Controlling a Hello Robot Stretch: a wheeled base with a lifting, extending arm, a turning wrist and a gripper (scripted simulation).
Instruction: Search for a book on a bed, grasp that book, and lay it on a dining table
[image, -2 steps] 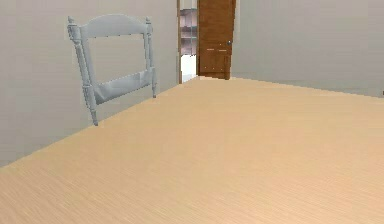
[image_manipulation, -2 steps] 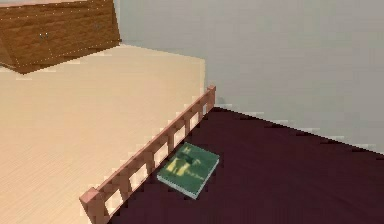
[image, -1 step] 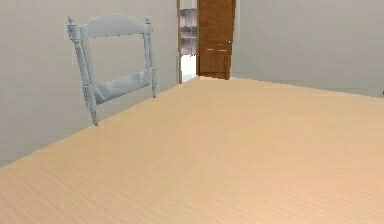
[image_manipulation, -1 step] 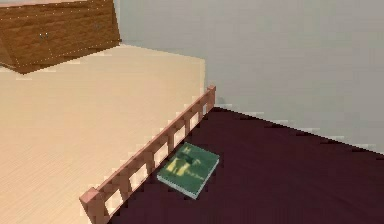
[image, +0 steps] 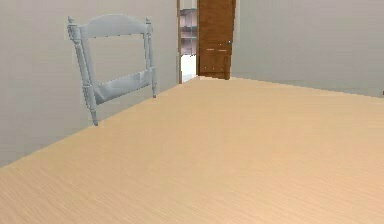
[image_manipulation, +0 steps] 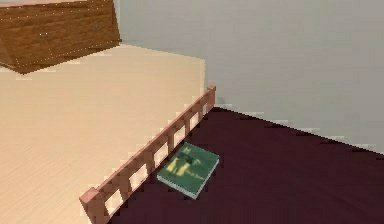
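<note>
A green book lies flat on a dark maroon bed in the arm side view, low and near the middle. It rests right beside the bed's low slatted wooden rail, which runs diagonally between the maroon cover and the pale wood floor.
A brown wooden chest stands at the arm side view's top left, with a grey wall behind the bed. In the forward view a grey-blue open frame stands by the wall at left. A brown door is open at the far end, across bare pale floor.
</note>
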